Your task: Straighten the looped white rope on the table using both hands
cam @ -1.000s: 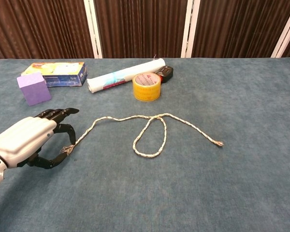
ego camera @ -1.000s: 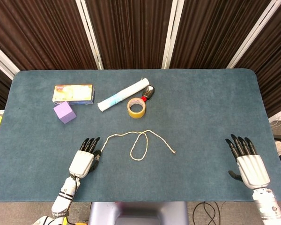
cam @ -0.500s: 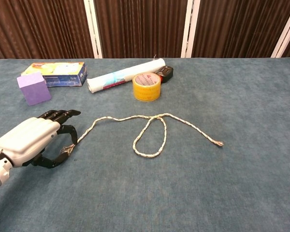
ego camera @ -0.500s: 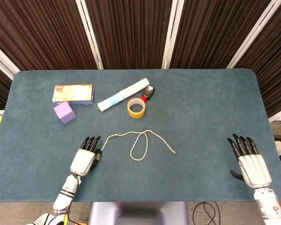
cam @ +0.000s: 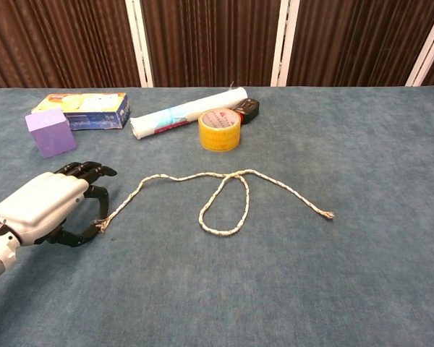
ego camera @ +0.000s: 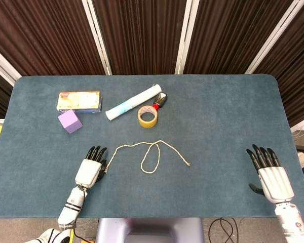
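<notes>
While the rope (cam: 224,195) lies mid-table with its loop crossed, the left hand (cam: 47,206) at 8 o'clock pinches the frayed left end between thumb and fingers (cam: 94,172). The right hand (ego camera: 271,174) rests at 4 o'clock, fingers spread, holding nothing, well apart from the rope. At 11 o'clock sit box (cam: 83,110), cube (cam: 50,132), tube (cam: 188,112) and tape (cam: 219,129).

No text could be read. Print on the box (cam: 82,110) and the yellow tape roll (cam: 219,129) was too small to make out.
</notes>
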{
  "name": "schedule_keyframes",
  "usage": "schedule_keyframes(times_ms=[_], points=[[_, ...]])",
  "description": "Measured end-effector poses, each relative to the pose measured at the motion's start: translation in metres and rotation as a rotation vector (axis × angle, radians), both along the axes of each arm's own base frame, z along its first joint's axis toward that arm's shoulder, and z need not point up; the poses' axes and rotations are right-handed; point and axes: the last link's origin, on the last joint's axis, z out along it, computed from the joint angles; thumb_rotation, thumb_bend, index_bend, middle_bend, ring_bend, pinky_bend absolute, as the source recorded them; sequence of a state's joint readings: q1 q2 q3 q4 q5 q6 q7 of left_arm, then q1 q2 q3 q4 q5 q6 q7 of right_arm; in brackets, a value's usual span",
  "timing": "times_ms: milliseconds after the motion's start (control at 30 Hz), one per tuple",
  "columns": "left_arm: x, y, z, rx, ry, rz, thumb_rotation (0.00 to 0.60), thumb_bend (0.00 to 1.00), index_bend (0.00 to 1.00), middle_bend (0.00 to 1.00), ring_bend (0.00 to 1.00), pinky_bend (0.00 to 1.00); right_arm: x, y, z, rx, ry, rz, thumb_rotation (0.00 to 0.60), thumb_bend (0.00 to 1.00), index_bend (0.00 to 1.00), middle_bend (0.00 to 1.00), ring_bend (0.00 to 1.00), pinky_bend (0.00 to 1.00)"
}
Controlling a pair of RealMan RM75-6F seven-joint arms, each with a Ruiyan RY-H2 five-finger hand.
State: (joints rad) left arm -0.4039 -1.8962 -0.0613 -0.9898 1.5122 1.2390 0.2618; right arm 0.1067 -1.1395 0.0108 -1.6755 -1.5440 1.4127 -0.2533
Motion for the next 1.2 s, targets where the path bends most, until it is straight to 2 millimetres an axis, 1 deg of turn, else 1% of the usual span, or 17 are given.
schedule_keyframes(times_ms=[200, 300, 500, 733, 867, 1033, 1200], points=[[0.006, -0.002, -0.001, -0.008, -0.021, -0.019, 0.600, 0.40, 0.53, 0.12, 0.01, 0.10, 0.000, 0.001, -0.001, 0.003, 0.000, -0.001, 0.600, 0.21, 0.00, 0.00, 0.00, 0.00], [0.007, -0.001, -0.002, -0.006, -0.025, -0.021, 0.600, 0.40, 0.55, 0.12, 0.01, 0.10, 0.000, 0.001, 0.000, 0.003, 0.001, -0.003, 0.600, 0.21, 0.00, 0.00, 0.00, 0.00], [0.006, 0.004, -0.004, -0.001, -0.013, -0.018, 0.600, 0.40, 0.56, 0.13, 0.02, 0.10, -0.001, 0.002, 0.002, -0.003, 0.002, -0.005, 0.600, 0.21, 0.00, 0.00, 0.00, 0.00], [0.005, 0.005, -0.004, -0.003, -0.006, -0.015, 0.600, 0.40, 0.56, 0.13, 0.02, 0.10, -0.002, 0.002, 0.002, -0.003, 0.004, -0.008, 0.600, 0.21, 0.00, 0.00, 0.00, 0.00], [0.005, 0.005, -0.006, -0.009, -0.003, -0.016, 0.600, 0.40, 0.60, 0.15, 0.02, 0.11, -0.001, 0.002, 0.002, -0.006, 0.002, -0.006, 0.600, 0.21, 0.00, 0.00, 0.00, 0.00], [0.005, 0.007, -0.006, -0.011, 0.010, -0.018, 0.600, 0.44, 0.67, 0.18, 0.03, 0.11, -0.001, 0.003, 0.002, -0.004, 0.005, -0.007, 0.600, 0.21, 0.00, 0.00, 0.00, 0.00], [0.006, 0.009, -0.005, -0.002, -0.001, -0.023, 0.600, 0.53, 0.70, 0.20, 0.04, 0.12, -0.002, 0.003, 0.001, 0.001, 0.006, -0.010, 0.600, 0.21, 0.00, 0.00, 0.00, 0.00]])
